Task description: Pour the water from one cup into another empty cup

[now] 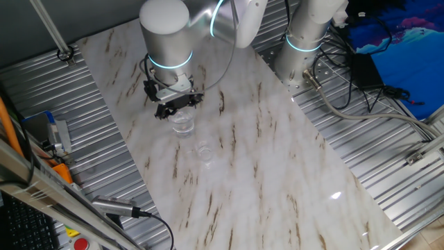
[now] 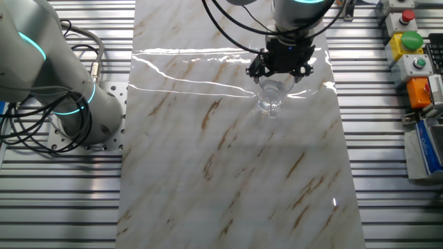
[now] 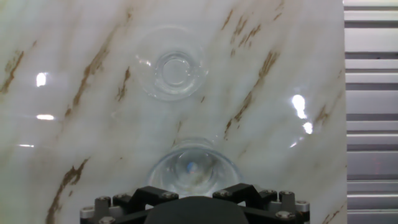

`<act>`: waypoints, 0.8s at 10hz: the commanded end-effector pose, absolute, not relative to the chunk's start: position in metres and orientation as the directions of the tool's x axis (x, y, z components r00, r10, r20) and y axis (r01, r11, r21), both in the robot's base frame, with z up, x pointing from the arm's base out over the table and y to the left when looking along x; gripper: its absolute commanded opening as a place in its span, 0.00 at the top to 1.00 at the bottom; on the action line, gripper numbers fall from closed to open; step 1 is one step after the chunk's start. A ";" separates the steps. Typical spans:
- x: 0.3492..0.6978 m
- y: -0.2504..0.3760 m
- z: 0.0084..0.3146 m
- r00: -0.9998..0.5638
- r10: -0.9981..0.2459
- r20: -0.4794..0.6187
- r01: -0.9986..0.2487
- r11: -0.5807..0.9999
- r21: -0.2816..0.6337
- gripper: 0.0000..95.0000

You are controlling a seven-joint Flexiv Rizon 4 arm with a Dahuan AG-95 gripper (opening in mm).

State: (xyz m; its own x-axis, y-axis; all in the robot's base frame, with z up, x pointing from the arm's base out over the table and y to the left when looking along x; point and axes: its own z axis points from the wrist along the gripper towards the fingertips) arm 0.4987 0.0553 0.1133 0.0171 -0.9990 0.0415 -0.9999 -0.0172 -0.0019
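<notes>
The larger clear tumbler (image 1: 182,123) stands upright on the marble table, directly below my gripper (image 1: 177,105). It also shows in the other fixed view (image 2: 270,95) and at the bottom of the hand view (image 3: 193,168). The gripper hovers just above its rim with its fingers spread, open and holding nothing. The smaller clear cup (image 1: 204,151) stands upright a short way in front of the tumbler, apart from it, and shows in the upper middle of the hand view (image 3: 172,70). Water shows only as faint glints inside the tumbler. The fingers show at the bottom of the hand view.
The marble tabletop (image 1: 263,173) lies on ribbed metal. A second robot base (image 1: 305,42) stands at the far right corner. A button box (image 2: 415,48) and tools lie beside the marble.
</notes>
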 end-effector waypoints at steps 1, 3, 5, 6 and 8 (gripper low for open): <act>0.498 0.056 0.115 0.019 -0.999 0.036 -1.000 -0.019 -0.001 0.00; 0.497 0.057 0.118 0.016 -0.999 0.033 -1.000 -0.016 0.000 0.00; 0.495 0.059 0.124 0.008 -0.999 0.032 -1.000 -0.008 0.002 0.00; 0.494 0.060 0.126 0.004 -1.000 0.031 -1.000 -0.004 0.004 0.00; 0.496 0.062 0.135 -0.002 -1.000 0.030 -1.000 0.002 0.008 0.00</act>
State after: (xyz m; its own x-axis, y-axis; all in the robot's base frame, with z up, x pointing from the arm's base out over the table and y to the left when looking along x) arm 0.4990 0.0602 0.1385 -0.0050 -0.9994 0.0332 -1.0000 0.0051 0.0036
